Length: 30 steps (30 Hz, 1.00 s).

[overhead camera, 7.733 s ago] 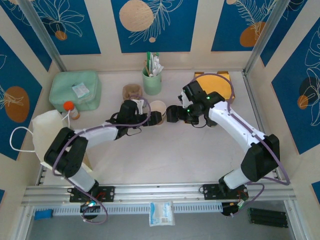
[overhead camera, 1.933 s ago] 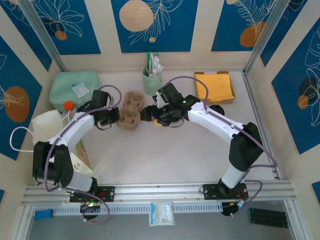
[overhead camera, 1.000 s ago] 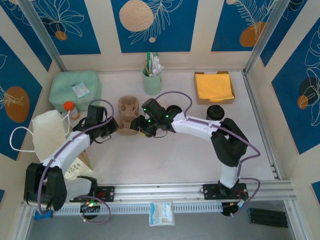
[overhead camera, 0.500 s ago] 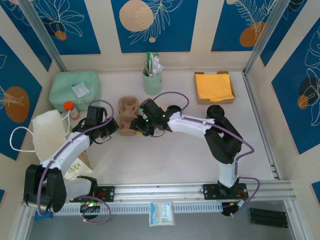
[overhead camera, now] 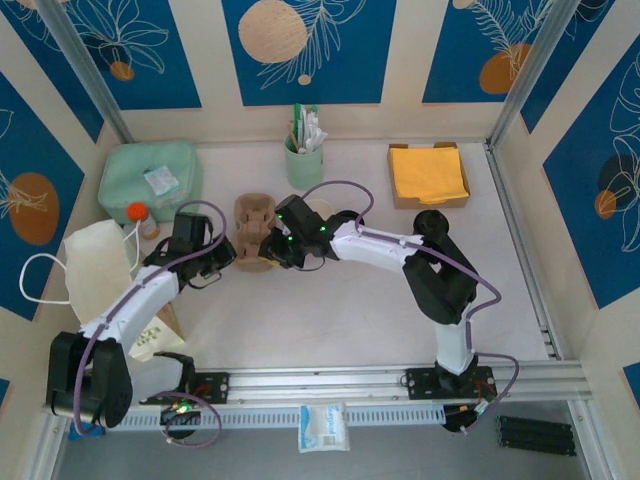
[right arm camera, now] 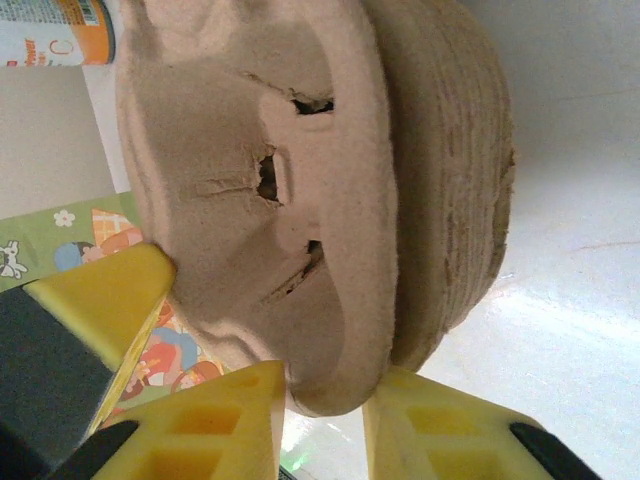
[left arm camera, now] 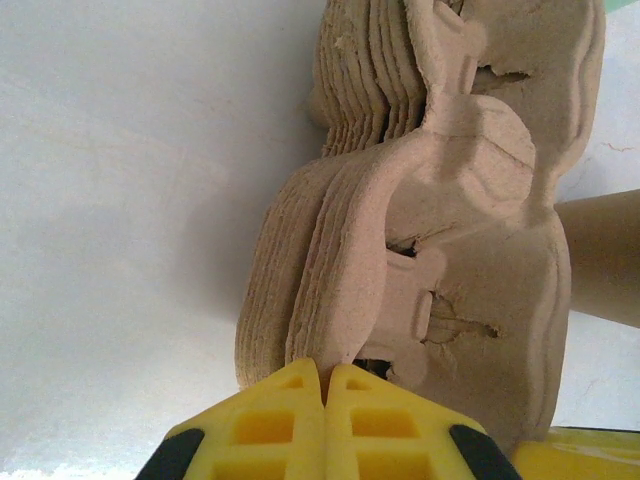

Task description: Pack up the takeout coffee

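The cup (overhead camera: 319, 207) stands on the worktop (overhead camera: 330, 310) just behind the right arm, which hides most of it, and just right of the stack of carriers (overhead camera: 250, 215). In the left wrist view its brown side (left arm camera: 600, 255) shows past the far edge of the carriers (left arm camera: 450, 200). The right claw (overhead camera: 280, 252) reaches in at the stack's right side. Seen from its own wrist, the right claw (right arm camera: 325, 400) has its yellow fingers (right arm camera: 240, 415) a little apart, astride the rim of the top carrier (right arm camera: 300, 150) and right against it on both sides. Whether they pinch it I cannot tell. The left claw (overhead camera: 222, 257) sits at the stack's left side. Its fingers (left arm camera: 270, 425) are clenched together, with the tips of the left claw (left arm camera: 325, 375) up against the stack's lower edge. Whether any pulp is caught between them I cannot tell. Behind the stack stands a mint-green cup of stirrers (overhead camera: 304, 160). Orange napkins (overhead camera: 428, 175) lie well off to the right. A green box (overhead camera: 150, 180), a bottle (overhead camera: 140, 218) and a white bag (overhead camera: 95, 265) are on the left.
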{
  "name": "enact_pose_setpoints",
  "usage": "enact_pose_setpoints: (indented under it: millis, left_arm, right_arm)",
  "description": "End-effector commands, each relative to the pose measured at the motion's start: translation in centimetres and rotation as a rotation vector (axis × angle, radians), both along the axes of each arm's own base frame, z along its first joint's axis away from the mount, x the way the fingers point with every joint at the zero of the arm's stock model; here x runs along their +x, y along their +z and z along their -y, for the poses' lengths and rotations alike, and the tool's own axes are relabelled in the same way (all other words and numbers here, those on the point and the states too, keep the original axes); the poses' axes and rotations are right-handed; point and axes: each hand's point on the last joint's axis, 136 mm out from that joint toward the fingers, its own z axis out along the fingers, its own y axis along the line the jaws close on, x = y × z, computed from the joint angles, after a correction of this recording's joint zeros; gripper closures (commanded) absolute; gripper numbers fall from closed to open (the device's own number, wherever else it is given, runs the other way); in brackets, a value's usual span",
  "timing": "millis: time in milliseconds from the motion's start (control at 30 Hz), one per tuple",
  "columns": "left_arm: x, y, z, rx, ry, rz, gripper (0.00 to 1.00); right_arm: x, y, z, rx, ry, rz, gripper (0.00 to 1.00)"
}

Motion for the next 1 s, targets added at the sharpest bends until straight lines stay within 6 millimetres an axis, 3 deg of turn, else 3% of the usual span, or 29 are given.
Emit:
enact_pose_setpoints:
  millis: [0,167,400,500,700,967]
  left_arm:
    - [0.1,0.8,0.1,-0.029,0.003,0.028,0.97]
    - [0.2,0.9,0.1,-0.024,0.003,0.037,0.87]
    - [0.9,3.3,-0.8,0.018,0.003,0.088,0.56]
    - [1.4,4.8,-1.2,0.035,0.003,0.121,0.47]
    - [2.3,6.6,-1.6,0.034,-0.001,0.152,0.39]
    - [3.9,6.0,-1.6,0.027,-0.016,0.144,0.37]
  right_arm:
    - [0.8,0.6,-0.7,0.010,0.007,0.024,0.81]
    - [1.0,0.9,-0.7,0.009,0.017,0.035,1.00]
    - [1.3,3.1,-0.8,0.036,0.056,0.073,1.00]
    - [1.4,4.2,-0.9,0.063,0.070,0.078,1.00]
    - [1.6,5.7,-1.1,0.120,0.091,0.072,1.00]
    - [1.6,6.8,-0.7,0.165,0.094,0.056,1.00]
